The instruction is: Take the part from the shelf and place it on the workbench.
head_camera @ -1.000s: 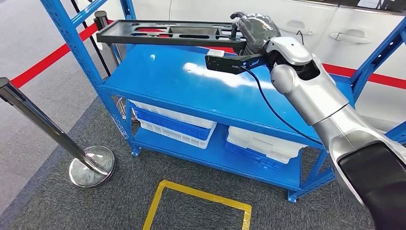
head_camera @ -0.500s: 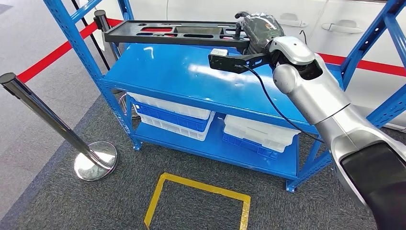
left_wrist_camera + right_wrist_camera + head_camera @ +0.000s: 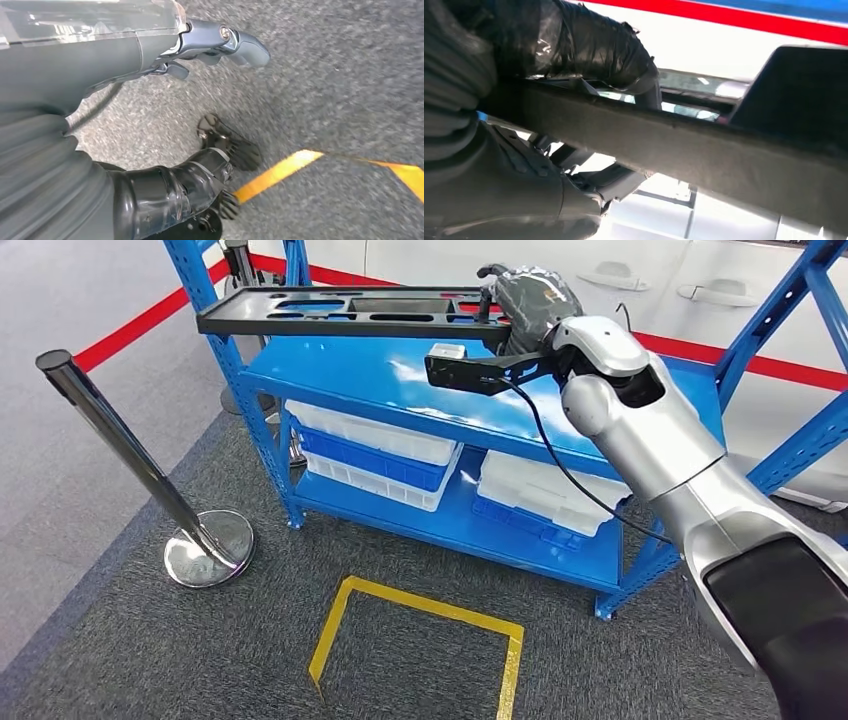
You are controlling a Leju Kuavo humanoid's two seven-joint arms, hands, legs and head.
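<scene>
The part (image 3: 340, 312) is a long black plastic panel with several cutouts. My right hand (image 3: 530, 300) grips its right end and holds it level, in front of the blue shelf (image 3: 380, 375), higher than its top board. The right wrist view shows the part's dark edge (image 3: 704, 150) close up, crossing the picture, with my wrapped right hand (image 3: 589, 45) curled over it. My left hand (image 3: 150, 45) hangs at my side above the grey carpet, holding nothing, its thumb stretched out.
White and blue bins (image 3: 375, 450) sit on the lower shelf board. A chrome stanchion (image 3: 130, 455) stands to the left on a round base (image 3: 208, 548). A yellow taped square (image 3: 420, 610) marks the carpet in front. A white car (image 3: 650, 280) is behind the shelf.
The whole picture has shifted, so the camera has moved: shelf and stanchion sit further right in the view. My right hand still holds the part, in front of the shelf.
</scene>
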